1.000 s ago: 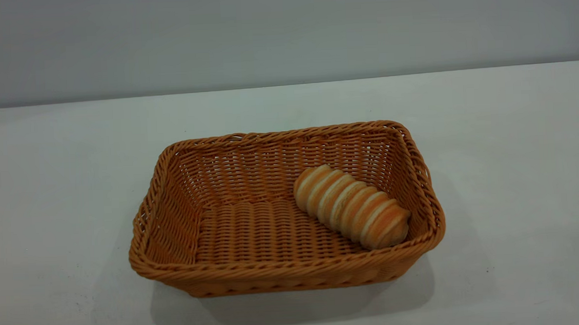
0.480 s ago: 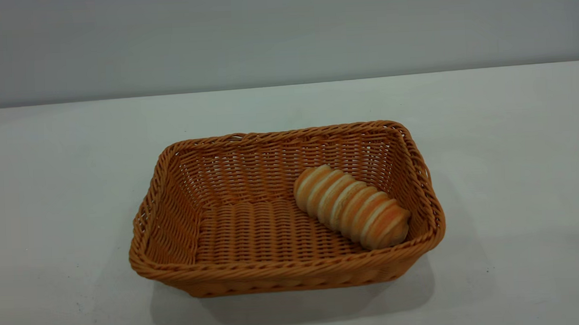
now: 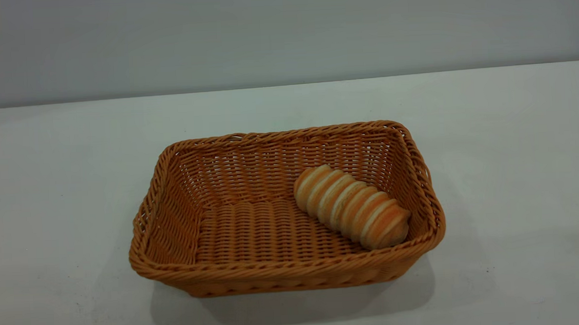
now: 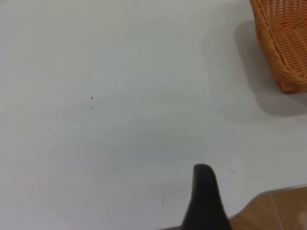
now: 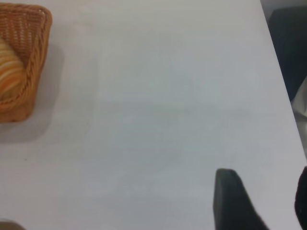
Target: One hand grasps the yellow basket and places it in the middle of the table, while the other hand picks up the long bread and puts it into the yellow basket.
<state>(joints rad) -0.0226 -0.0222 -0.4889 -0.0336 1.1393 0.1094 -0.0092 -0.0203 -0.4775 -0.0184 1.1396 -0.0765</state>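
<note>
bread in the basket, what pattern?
The long bread has cross stripes of golden-orange and cream along its ridges, clearest in the exterior view. It lies in the yellow basket.

Soft even light; the yellow basket [image 3: 284,275] casts a faint shadow forward.

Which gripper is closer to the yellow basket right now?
Left, seemingly: left gripper hangs off the yellow basket corner; right gripper farther out on the opposite side. Neither touches.

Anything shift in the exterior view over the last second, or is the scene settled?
Nothing visibly changed. The long bread lies in the right part of the yellow basket, which stands on the table as before. Neither tool shows in the exterior view.
</note>
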